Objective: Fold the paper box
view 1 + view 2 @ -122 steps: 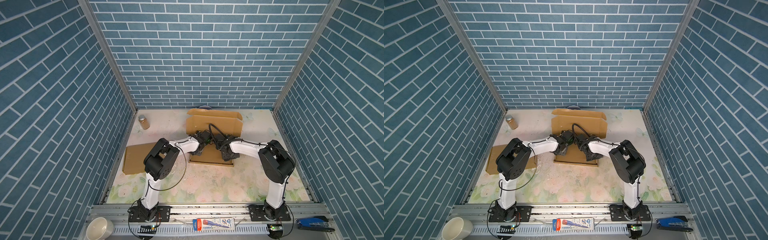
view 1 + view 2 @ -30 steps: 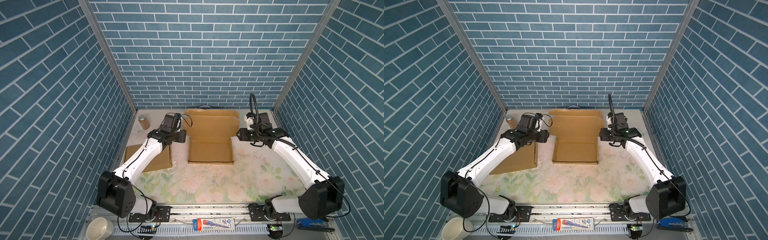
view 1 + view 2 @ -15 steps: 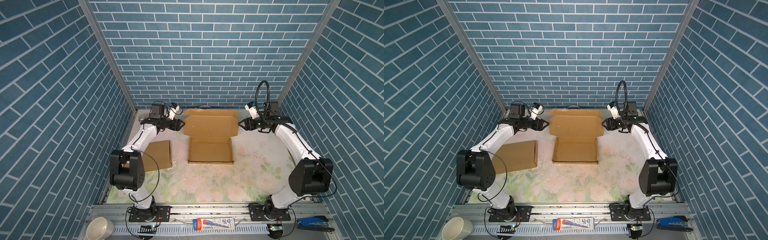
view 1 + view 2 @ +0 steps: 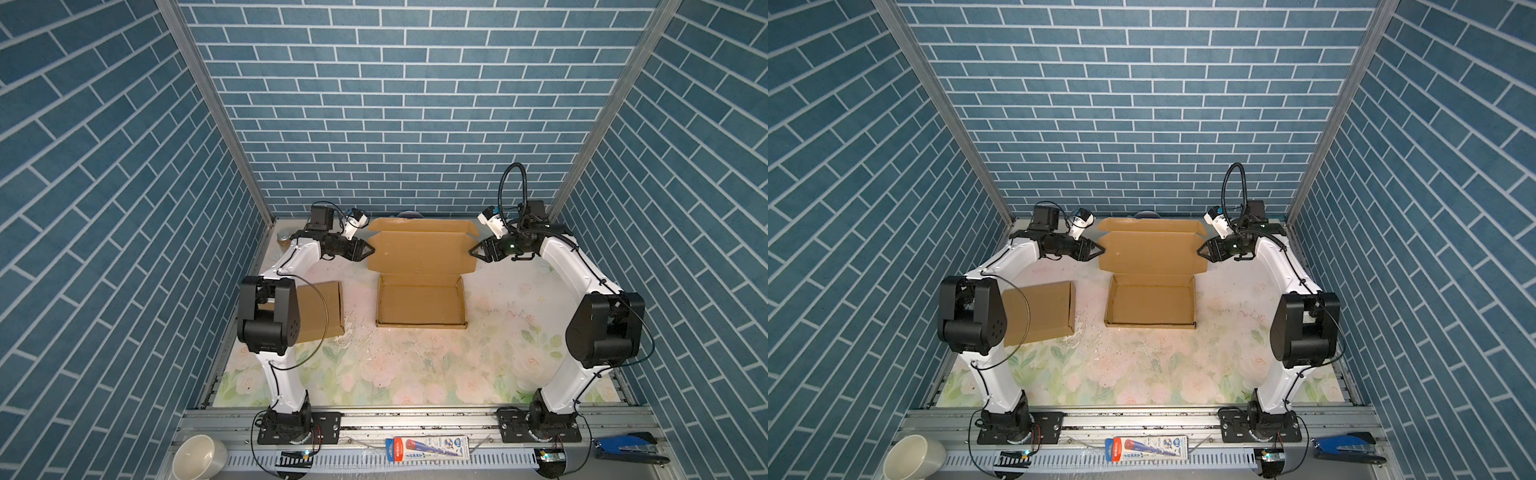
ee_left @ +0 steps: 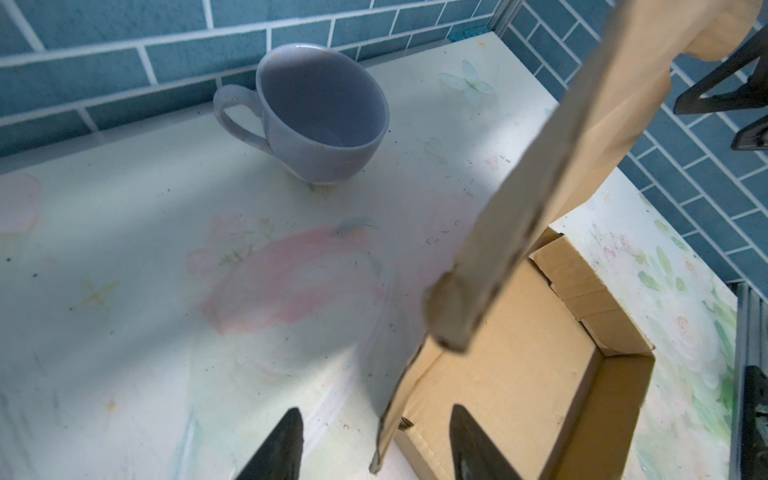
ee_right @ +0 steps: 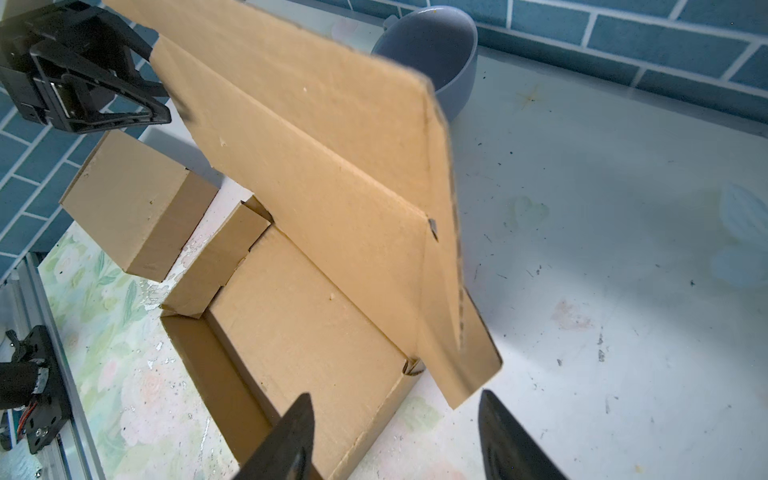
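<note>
Left gripper (image 4: pixel 369 251) and right gripper (image 4: pixel 473 252) flank the raised lid (image 4: pixel 419 254) of a brown corrugated-cardboard mailer box (image 4: pixel 1150 305), which sits at the far middle of the floral-printed table (image 4: pixel 415 374). Both grippers stand open. In the left wrist view the lid's left edge passes between the spread black fingers (image 5: pixel 286 436) with a gap on either side. In the right wrist view the corner of the lid's right side flap (image 6: pixel 457 332) hangs just ahead of the parted fingers (image 6: pixel 498 432), and nothing is clamped.

The box's shallow tray (image 4: pixel 419 305) already has its four low walls up. The lid rises from the tray's far wall, leaning slightly, with its tuck flap (image 4: pixel 419 225) at the top. A blue-grey ceramic cup (image 5: pixel 320 116) stands behind the lid near the far wall, and a closed brown cardboard box (image 4: pixel 322 311) lies to the left of the tray.

The step in hand appears to be closing the lid. The next move likely calls for both grippers to take the lid's side edges together, turn the side flaps inward, and swing the lid down toward the near side, keeping it level so the flaps slip inside the tray walls.
</note>
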